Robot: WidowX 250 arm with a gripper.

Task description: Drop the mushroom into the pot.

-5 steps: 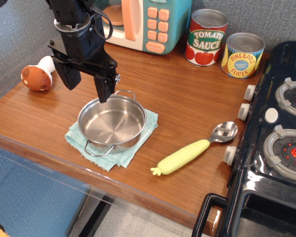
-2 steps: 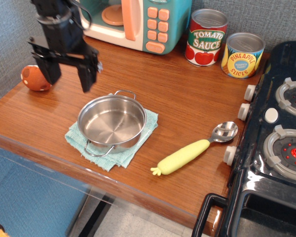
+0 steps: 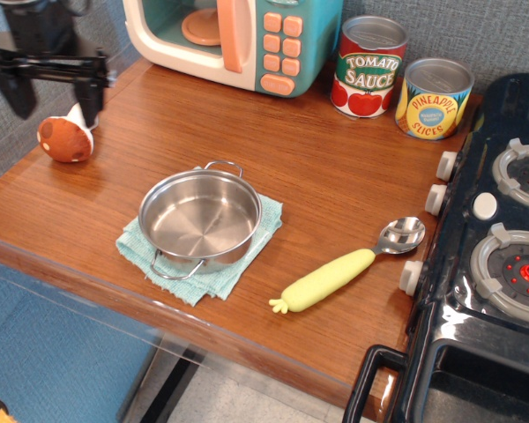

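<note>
The mushroom [image 3: 66, 138], with a reddish-brown spotted cap and a white stem, lies on its side at the far left of the wooden counter. My black gripper [image 3: 55, 109] hangs just above and behind it, open, with the right finger partly hiding the stem and nothing held. The shiny steel pot [image 3: 200, 220] with two wire loop handles sits empty on a teal cloth [image 3: 225, 274] at the counter's front, to the right of the mushroom.
A toy microwave [image 3: 238, 40] stands at the back. A tomato sauce can [image 3: 368, 67] and a pineapple can [image 3: 434, 99] stand at the back right. A spoon with a yellow handle [image 3: 346, 267] lies right of the pot. A black toy stove [image 3: 494, 256] fills the right side.
My gripper has moved left and back from beside the pot's far rim to above the mushroom. It stays open. The mushroom and pot have not moved.
</note>
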